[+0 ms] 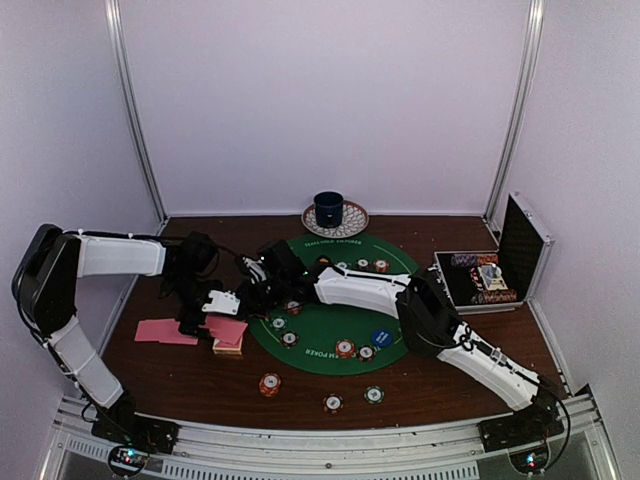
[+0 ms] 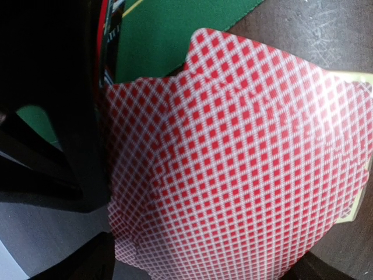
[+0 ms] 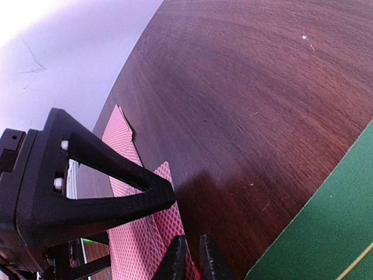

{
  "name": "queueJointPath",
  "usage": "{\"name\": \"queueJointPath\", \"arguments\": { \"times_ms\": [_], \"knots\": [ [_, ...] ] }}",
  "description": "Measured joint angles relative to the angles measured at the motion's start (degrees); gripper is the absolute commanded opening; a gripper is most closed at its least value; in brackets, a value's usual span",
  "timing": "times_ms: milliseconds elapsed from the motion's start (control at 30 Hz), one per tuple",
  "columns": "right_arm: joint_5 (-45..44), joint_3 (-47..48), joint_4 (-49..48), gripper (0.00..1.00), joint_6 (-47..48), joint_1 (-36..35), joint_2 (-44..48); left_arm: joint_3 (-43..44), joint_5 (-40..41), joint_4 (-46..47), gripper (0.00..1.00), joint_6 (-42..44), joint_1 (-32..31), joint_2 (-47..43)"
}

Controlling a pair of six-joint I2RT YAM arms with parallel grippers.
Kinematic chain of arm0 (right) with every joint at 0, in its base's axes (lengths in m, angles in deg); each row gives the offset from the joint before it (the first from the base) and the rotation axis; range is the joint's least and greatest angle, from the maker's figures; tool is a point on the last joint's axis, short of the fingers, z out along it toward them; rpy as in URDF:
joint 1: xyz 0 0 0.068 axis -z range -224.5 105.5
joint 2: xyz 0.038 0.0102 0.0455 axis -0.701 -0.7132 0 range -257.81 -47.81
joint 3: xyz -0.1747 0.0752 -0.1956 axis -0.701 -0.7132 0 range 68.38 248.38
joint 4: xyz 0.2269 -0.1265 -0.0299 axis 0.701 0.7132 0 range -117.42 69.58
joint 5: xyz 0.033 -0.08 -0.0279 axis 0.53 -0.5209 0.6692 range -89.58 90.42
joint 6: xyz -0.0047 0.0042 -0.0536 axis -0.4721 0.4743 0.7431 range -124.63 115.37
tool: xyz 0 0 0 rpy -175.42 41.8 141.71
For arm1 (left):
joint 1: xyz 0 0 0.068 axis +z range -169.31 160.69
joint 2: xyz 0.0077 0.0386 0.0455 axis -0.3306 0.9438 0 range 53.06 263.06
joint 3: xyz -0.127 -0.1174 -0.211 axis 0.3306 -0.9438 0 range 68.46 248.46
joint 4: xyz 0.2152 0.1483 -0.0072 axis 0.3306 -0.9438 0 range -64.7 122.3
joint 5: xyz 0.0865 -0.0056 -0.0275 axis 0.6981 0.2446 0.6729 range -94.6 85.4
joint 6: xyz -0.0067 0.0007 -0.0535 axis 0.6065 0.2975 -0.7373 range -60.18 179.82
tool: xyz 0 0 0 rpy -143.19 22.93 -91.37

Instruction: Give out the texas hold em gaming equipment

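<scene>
- Your left gripper (image 1: 215,305) is hovering at the left rim of the green mat (image 1: 322,328), left of centre in the overhead frame. Pink-backed cards (image 2: 245,163) are filling about half of its wrist view in a fan. You cannot tell whether its jaws are clamping them.
- Your right gripper (image 3: 193,259) is reaching across the mat to the same spot. Its fingertips (image 3: 176,256) are sitting almost together at the bottom of its wrist frame, right at the edge of the pink cards. Whether a card is pinched between them is not showing.
- A small stack of cards (image 1: 228,340) is lying just below the left gripper, and loose pink cards (image 1: 165,331) are lying on the table (image 1: 430,370) further left.
- Striped chips (image 1: 345,348) and a blue marker disc (image 1: 381,338) are resting on the mat's lower half. Three more chips (image 1: 269,383) are lying off it, toward the bottom.
- An open case (image 1: 520,245) is standing at the right edge.
</scene>
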Motion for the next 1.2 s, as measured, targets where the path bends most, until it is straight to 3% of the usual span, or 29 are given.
{"name": "queueJointPath", "arguments": {
  "times_ms": [1200],
  "knots": [
    [0.66,-0.44,0.20,0.05,-0.07,0.52,0.00,0.68,1.86,-0.02,0.98,-0.70,-1.07,0.59]
  ]
}}
